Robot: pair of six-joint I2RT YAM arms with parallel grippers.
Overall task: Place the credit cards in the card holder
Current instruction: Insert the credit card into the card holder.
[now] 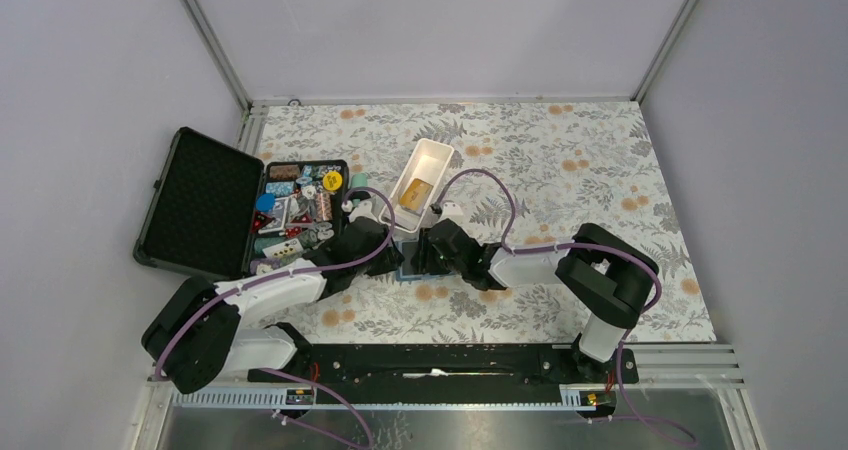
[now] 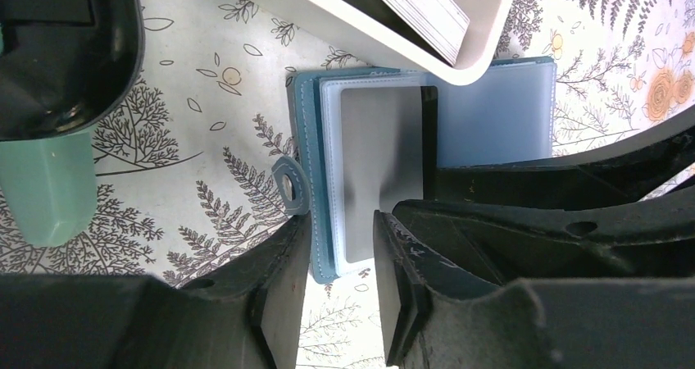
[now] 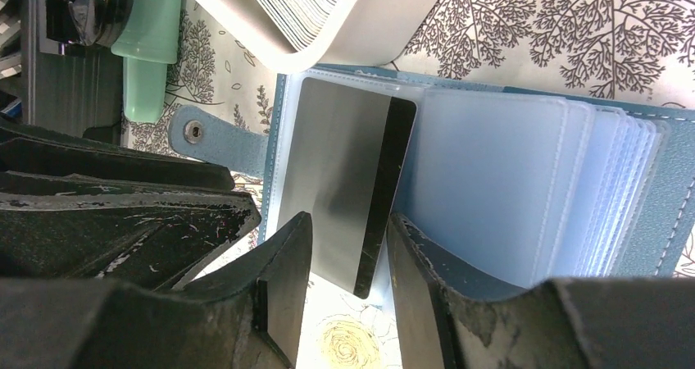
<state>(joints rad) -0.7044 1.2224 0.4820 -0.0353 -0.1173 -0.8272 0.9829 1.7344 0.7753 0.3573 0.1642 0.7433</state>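
The teal-blue card holder (image 2: pixel 492 115) (image 3: pixel 508 180) lies open on the floral cloth, mostly hidden under both grippers in the top view (image 1: pixel 403 272). A credit card (image 2: pixel 381 156) (image 3: pixel 344 189) lies back-up on its left inner page, grey with a black stripe. One corner of it sticks out past the holder's near edge. My left gripper (image 2: pixel 340 221) (image 1: pixel 385 245) stands open, and the holder's left edge lies between its fingers. My right gripper (image 3: pixel 348 220) (image 1: pixel 430 250) is open astride the card's near corner. A golden-orange card (image 1: pixel 415 195) lies in the white tray.
The white tray (image 1: pixel 425 155) (image 2: pixel 328 16) (image 3: pixel 369 25) sits just beyond the holder, with a stack of cards in it seen edge-on. A mint-green object (image 2: pixel 49 189) (image 3: pixel 152 25) and an open black case (image 1: pixel 200 205) of several trinkets (image 1: pixel 300 210) lie to the left.
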